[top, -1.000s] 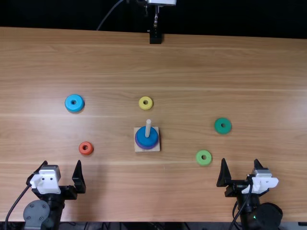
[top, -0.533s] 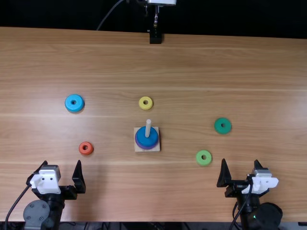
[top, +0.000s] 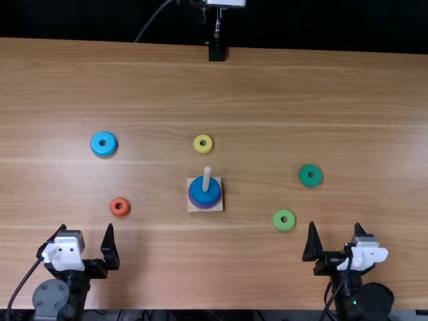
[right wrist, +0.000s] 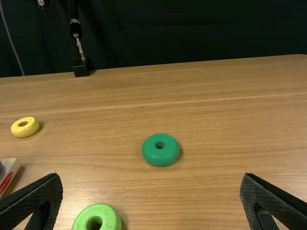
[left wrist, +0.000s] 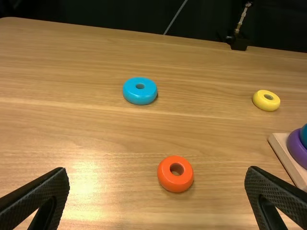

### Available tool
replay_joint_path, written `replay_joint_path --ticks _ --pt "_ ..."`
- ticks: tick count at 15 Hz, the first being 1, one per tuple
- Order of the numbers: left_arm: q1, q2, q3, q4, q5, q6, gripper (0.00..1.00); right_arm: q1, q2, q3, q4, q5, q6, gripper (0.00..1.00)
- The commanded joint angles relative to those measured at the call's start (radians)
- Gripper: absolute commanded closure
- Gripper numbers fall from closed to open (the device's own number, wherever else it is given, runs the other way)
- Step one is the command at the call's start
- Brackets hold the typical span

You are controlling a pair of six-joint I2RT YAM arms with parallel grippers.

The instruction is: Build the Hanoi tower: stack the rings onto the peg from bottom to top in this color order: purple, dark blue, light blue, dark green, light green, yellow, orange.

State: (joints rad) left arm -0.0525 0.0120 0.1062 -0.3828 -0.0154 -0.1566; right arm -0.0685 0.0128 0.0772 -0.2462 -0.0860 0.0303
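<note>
- The left gripper (top: 87,227), by the table's (top: 267,87) near edge, has its fingers spread, with nothing between the tips.
- The right gripper (top: 334,225), along the same edge farther right, is spread and unloaded too.
- The base (top: 192,208) sits between the arms, nearer that edge than the far one, its peg (top: 206,177) upright.
- On the peg, the purple ring (left wrist: 296,146) lies lowest, the dark blue ring (top: 204,197) on top of it.
- A red label (right wrist: 6,182) with pale marks is on the base's side, cut off by the right wrist view's border.
- Five rings lie flat on the table: the orange ring (left wrist: 174,182) left of the base; the light blue ring (left wrist: 139,97) beyond it, toward the far edge; the yellow ring (top: 203,150) beyond the base; the light green ring (top: 284,225) right of the base; the dark green ring (right wrist: 160,155) farther right, nearer the far edge.
</note>
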Motion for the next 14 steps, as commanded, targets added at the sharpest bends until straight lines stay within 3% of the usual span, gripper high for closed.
replay_joint_path --ticks 1,5,9,14 --pt "0.000 -0.012 -0.106 -0.079 0.003 0.009 0.00 -0.007 -0.013 -0.059 -0.064 0.001 0.001 0.00" --pt "0.016 -0.012 -0.106 -0.079 -0.003 0.011 0.00 -0.007 -0.013 -0.057 -0.064 0.001 0.001 0.00" --pt "0.020 -0.012 -0.092 -0.057 0.008 0.006 0.00 -0.007 -0.013 -0.057 -0.064 0.001 0.001 0.00" --pt "0.062 0.161 0.228 0.028 0.003 0.013 0.00 -0.007 -0.013 -0.057 -0.064 0.001 0.001 0.00"
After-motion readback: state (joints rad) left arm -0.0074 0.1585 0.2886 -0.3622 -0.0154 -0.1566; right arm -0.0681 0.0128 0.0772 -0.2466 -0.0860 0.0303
